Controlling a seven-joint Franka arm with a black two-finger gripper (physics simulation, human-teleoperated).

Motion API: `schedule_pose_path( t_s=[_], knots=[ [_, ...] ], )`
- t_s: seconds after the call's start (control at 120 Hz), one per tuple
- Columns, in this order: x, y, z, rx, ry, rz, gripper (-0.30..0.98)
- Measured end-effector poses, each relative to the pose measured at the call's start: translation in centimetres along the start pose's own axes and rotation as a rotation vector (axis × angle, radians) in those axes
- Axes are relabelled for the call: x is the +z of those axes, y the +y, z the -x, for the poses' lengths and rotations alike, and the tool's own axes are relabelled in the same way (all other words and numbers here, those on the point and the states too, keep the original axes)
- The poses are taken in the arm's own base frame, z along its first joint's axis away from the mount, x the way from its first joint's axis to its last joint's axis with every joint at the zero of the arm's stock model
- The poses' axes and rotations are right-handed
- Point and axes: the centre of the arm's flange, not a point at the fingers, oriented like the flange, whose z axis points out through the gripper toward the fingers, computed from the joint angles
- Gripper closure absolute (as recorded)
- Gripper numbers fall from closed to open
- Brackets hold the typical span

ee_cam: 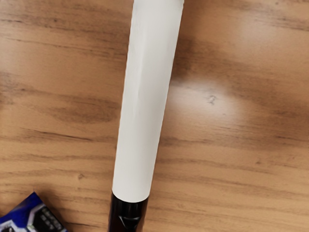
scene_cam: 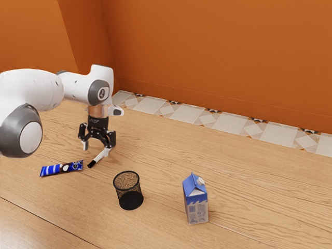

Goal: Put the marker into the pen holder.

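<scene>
My gripper [scene_cam: 97, 150] is low over the table in the exterior view, its two fingers spread wide. The marker [scene_cam: 99, 156], white with a black end, lies under and beside it, the white part reaching toward the finger on the exterior view's right; whether they touch I cannot tell. In the wrist view the white barrel of the marker [ee_cam: 145, 106] looms large, its black end at the lower edge. The pen holder [scene_cam: 129, 196], a black mesh cup, stands upright on the table, apart from the gripper toward the exterior view's lower right.
A blue striped packet [scene_cam: 53, 169] lies close to the marker's black end; a corner of this packet [ee_cam: 36, 215] also appears in the wrist view. Farther toward the exterior view's right a blue and white carton [scene_cam: 195, 201] stands on the wooden table [scene_cam: 249, 192].
</scene>
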Motion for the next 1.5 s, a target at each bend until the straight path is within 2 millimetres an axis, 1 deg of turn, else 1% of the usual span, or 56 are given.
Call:
schedule_pose_path(
  t_s=[0.067,0.117,0.233,0.342,0.4,0.5,0.933,1.083,1.2,1.358,1.5],
  knots=[
    [0.1,0.0,-1.4,0.022,0.014,0.004,0.0],
    [0.1,0.0,-1.9,0.04,0.018,0.006,0.0],
    [0.7,0.1,-2.5,0.079,0.013,0.014,0.0],
    [1.2,-1.2,-2.8,0.099,0.015,0.028,0.0],
    [0.9,-1.3,-3.2,0.117,0.025,0.033,0.0],
    [0.3,-0.9,-3.9,0.151,0.045,0.034,0.0],
    [0.5,-0.7,-4.0,0.23,0.04,0.046,0.0],
    [0.2,-0.2,-4.0,0.252,0.045,0.052,0.0],
    [0.5,-0.1,-4.0,0.261,0.035,0.056,0.0],
    [0.5,-0.4,-3.9,0.264,0.03,0.057,0.17],
    [0.4,-0.7,-4.1,0.266,0.041,0.057,0.25]
  ],
)
